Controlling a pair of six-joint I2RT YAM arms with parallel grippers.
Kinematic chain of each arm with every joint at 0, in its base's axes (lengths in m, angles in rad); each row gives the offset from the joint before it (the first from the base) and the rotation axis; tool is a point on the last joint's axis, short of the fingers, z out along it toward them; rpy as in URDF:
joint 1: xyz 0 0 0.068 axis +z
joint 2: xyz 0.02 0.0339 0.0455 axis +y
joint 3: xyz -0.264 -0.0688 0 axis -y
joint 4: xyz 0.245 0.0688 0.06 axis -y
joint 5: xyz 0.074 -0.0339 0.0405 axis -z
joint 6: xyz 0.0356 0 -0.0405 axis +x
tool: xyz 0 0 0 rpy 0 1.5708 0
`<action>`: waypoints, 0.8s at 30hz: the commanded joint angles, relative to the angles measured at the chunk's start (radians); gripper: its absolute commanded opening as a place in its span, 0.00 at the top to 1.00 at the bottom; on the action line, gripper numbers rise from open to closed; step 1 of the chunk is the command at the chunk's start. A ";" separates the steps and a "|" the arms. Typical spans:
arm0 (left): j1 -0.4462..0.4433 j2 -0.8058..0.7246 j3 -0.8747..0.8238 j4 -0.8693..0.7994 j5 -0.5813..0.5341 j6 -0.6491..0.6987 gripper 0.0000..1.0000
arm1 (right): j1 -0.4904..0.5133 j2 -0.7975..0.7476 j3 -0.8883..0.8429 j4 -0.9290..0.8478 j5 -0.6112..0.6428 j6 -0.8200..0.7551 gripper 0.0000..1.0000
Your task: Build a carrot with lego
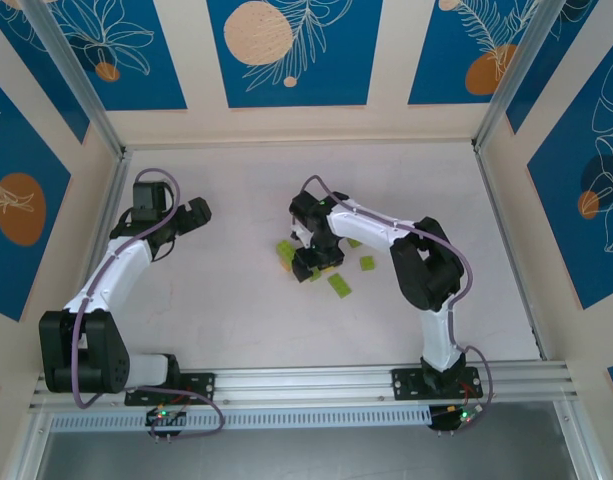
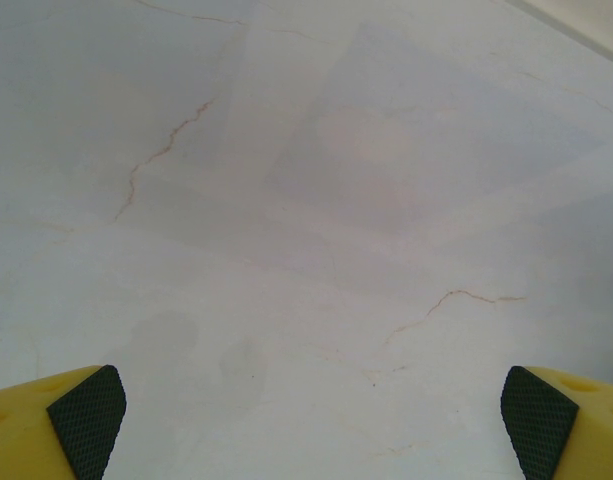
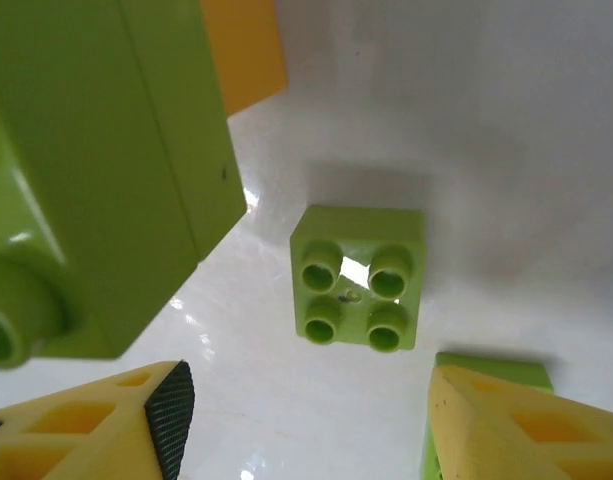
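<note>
Loose lime-green lego bricks (image 1: pixel 339 284) lie scattered mid-table around my right gripper (image 1: pixel 311 262). In the right wrist view a square four-stud green brick (image 3: pixel 358 290) lies flat just ahead of the right gripper (image 3: pixel 306 420), which is open with nothing between its fingers. A big oblong green brick (image 3: pixel 96 170) looms close on the left, with the orange block (image 3: pixel 244 50) behind it; I cannot tell whether these two are joined as the carrot. Another green brick (image 3: pixel 491 368) peeks from under the right finger. My left gripper (image 1: pixel 191 215) (image 2: pixel 311 420) hangs wide open over bare table, far from the bricks.
The white marbled table (image 1: pixel 236 320) is fenced by an aluminium frame (image 1: pixel 106 140) and patterned walls. Two more green bricks (image 1: pixel 367 263) (image 1: pixel 354 242) lie beside the right arm's forearm. A metal rail (image 1: pixel 306 380) runs along the near edge.
</note>
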State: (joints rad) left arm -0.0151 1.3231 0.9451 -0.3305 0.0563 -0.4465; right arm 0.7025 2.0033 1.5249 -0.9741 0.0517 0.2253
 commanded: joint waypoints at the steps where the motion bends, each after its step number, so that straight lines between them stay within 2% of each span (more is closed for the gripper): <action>1: 0.014 -0.009 0.006 -0.005 0.019 0.004 0.01 | -0.005 0.020 0.001 0.024 -0.018 0.019 0.35; 15: 0.014 -0.005 0.007 -0.006 0.017 0.006 0.01 | -0.006 0.043 -0.056 0.096 0.017 0.002 0.41; 24: 0.014 -0.007 0.006 -0.005 0.019 0.006 0.01 | -0.006 0.039 -0.064 0.095 0.033 0.002 0.55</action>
State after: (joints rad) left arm -0.0151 1.3231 0.9451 -0.3305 0.0563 -0.4465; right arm 0.6991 2.0460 1.4712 -0.8753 0.0822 0.2276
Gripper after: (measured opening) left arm 0.989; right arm 0.457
